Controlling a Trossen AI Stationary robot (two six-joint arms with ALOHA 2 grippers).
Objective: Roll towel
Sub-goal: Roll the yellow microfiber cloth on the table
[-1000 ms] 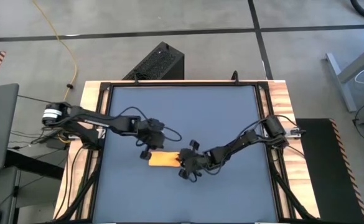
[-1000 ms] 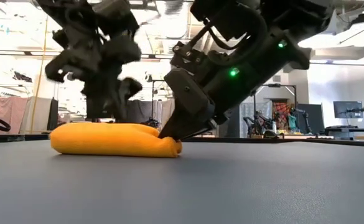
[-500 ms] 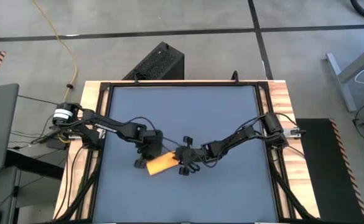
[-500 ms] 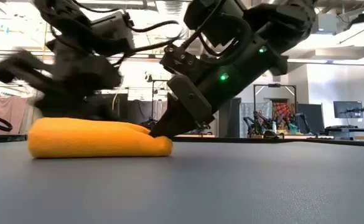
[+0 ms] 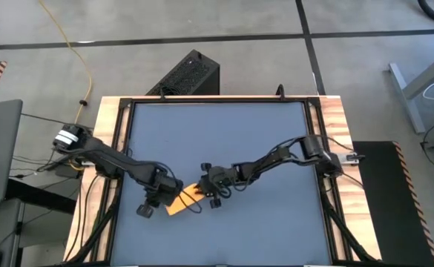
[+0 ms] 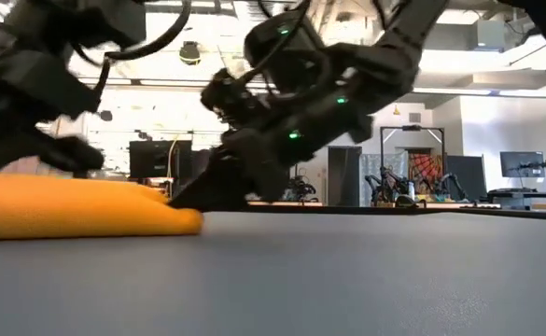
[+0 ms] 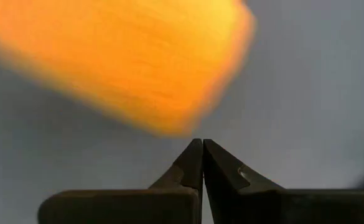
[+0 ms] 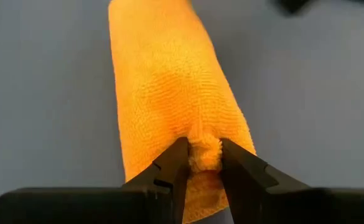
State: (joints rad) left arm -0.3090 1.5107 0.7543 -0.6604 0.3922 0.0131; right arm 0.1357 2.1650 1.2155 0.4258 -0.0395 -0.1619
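Between the right gripper's (image 8: 203,163) fingertips sits a pinched fold of the towel (image 8: 172,93). Jaws part-way closed on that bunched edge, cloth bulging up between the two tips. Rest of the towel runs straight out ahead of the gripper as a rolled/folded bundle, lying flat on the blue-grey table (image 8: 38,93).

High view: right gripper (image 5: 205,187) sits at the towel's (image 5: 184,198) right end, arm stretched in from the table's right edge. Left gripper (image 5: 159,199) is at the towel's opposite, left end, just beside it; arm comes in from the left edge. Towel lies slightly diagonal between the two grippers, towards the front-left part of the table (image 5: 224,141).

Left gripper (image 7: 202,149): fingers fully closed, tips pressed together, nothing between them. Towel (image 7: 126,62) is just ahead of its tips, with a thin strip of bare table in between, so not touching as far as the left wrist view shows. Towel is blurred in that view.

Low view: towel (image 6: 77,207) is a low, long bundle flat on the tabletop (image 6: 347,271), its left end cut off by the picture edge. Right gripper (image 6: 198,194) comes down at an angle, tips at the towel's rounded right end, at table level. Left gripper (image 6: 63,154) hangs just above the towel's left part; can't tell contact from here.
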